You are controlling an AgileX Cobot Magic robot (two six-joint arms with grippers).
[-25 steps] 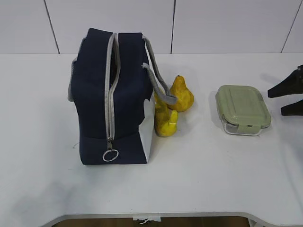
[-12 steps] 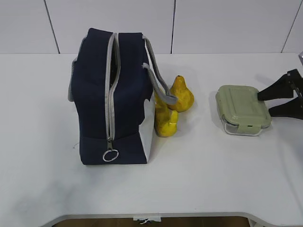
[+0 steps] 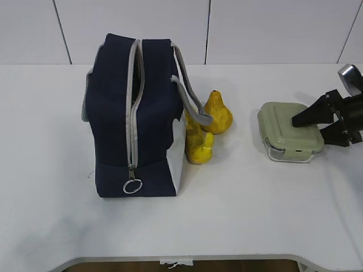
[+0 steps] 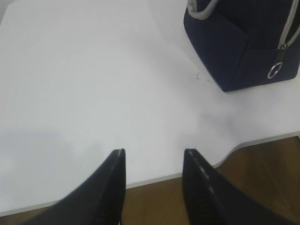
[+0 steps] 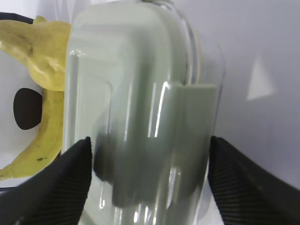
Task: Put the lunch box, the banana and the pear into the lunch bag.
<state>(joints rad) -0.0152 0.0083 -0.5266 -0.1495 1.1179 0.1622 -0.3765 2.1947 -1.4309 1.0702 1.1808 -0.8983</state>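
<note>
The navy lunch bag (image 3: 133, 113) stands at left centre, its grey zipper running along the top to a ring pull (image 3: 132, 186) at the near end. The banana (image 3: 198, 146) and the pear (image 3: 217, 112) lie against the bag's right side. The lunch box (image 3: 286, 127) with its sage-green lid sits to their right. My right gripper (image 3: 309, 129) is open, one finger on each side of the box's right end; in the right wrist view (image 5: 149, 140) the box (image 5: 140, 93) fills the gap. My left gripper (image 4: 154, 152) is open and empty over the table's front edge.
The bag's corner (image 4: 243, 47) shows at the upper right of the left wrist view. In the right wrist view the banana (image 5: 44, 140) and the bag's white dotted panel (image 5: 11, 136) lie beyond the box. The table's front edge (image 3: 187, 258) is near.
My right gripper has moved left from the table's right edge until its open fingers straddle the lunch box. The bag, fruit and box have not moved.
</note>
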